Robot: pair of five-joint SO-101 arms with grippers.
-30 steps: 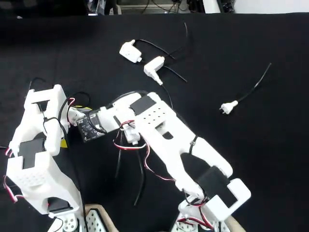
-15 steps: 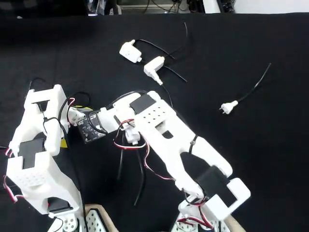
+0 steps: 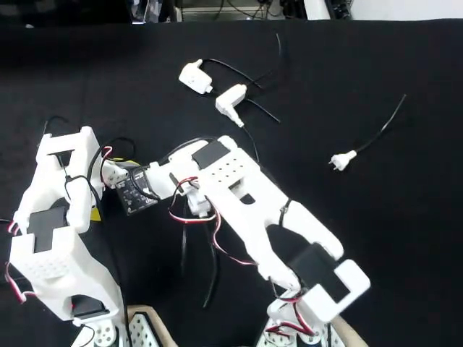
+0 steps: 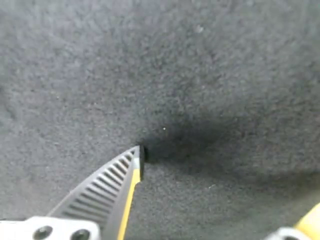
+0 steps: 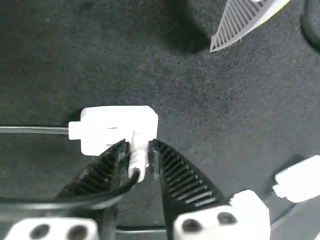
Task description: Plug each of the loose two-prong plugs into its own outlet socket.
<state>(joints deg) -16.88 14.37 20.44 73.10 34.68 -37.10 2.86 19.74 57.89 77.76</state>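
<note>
Pinching a white plug [image 5: 138, 159] between its black ribbed fingers [image 5: 175, 172], the right arm's tool [image 5: 138, 146] holds the plug's front end against a white socket block [image 5: 112, 129] lying on the black table [image 5: 215, 115]. A dark cord curls away from the plug's back, and a thin lead runs out of the block's far end. Whether the prongs are fully seated cannot be told. Near the block sits the left arm's tool [image 4: 225, 187], its jaws spread wide, one ribbed finger [image 4: 112, 182] with its tip close to the cloth and nothing between the two. From overhead, the right arm [image 3: 246, 199] stretches across the table toward the left arm [image 3: 54, 217], and their wrists meet at the left side. A second small plug [image 3: 342, 160] lies loose on its black cord well off to the right. Two white corded pieces [image 3: 194, 76] lie close together toward the table's far side.
</note>
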